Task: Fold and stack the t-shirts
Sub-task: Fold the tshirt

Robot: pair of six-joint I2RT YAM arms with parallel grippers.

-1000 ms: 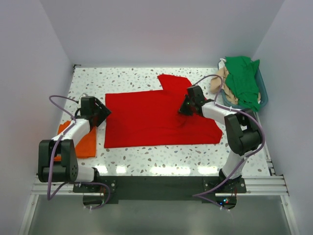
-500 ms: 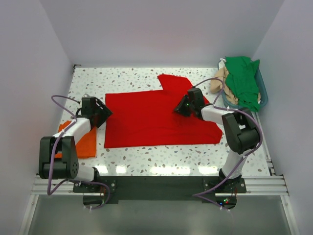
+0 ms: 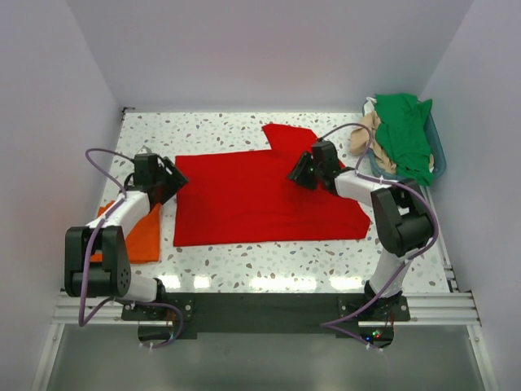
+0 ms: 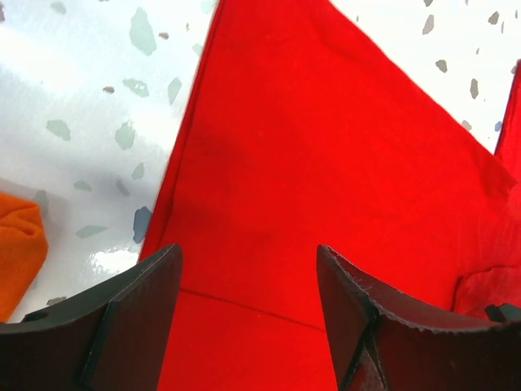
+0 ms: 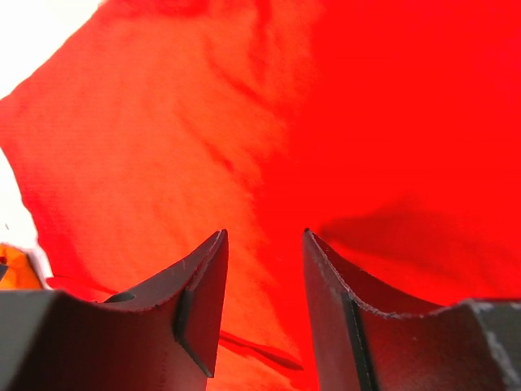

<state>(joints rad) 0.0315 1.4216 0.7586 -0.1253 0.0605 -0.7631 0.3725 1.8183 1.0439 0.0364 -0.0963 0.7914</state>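
A red t-shirt (image 3: 260,195) lay spread flat mid-desk (image 3: 203,130), not yet folded. An orange t-shirt (image 3: 140,236) looked folded at the left. A green t-shirt (image 3: 403,134) and a tan t-shirt (image 3: 364,137) waited in a teal basket (image 3: 438,148). The left end effector (image 3: 172,183) and the right end effector (image 3: 295,175) hovered open over the red cloth, holding nothing.

White-and-black arms (image 3: 130,210), purple cables (image 3: 102,151), black, seemingly ridged fingers (image 4: 122,318)

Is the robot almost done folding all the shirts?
Not nearly. Done: the orange tee lies folded at the left. In hand: the red tee is spread flat in the middle, with the left claw and right claw open over it, gripping nothing. Left: the green tee and tan tee sit heaped in the basket, and nothing is stacked.
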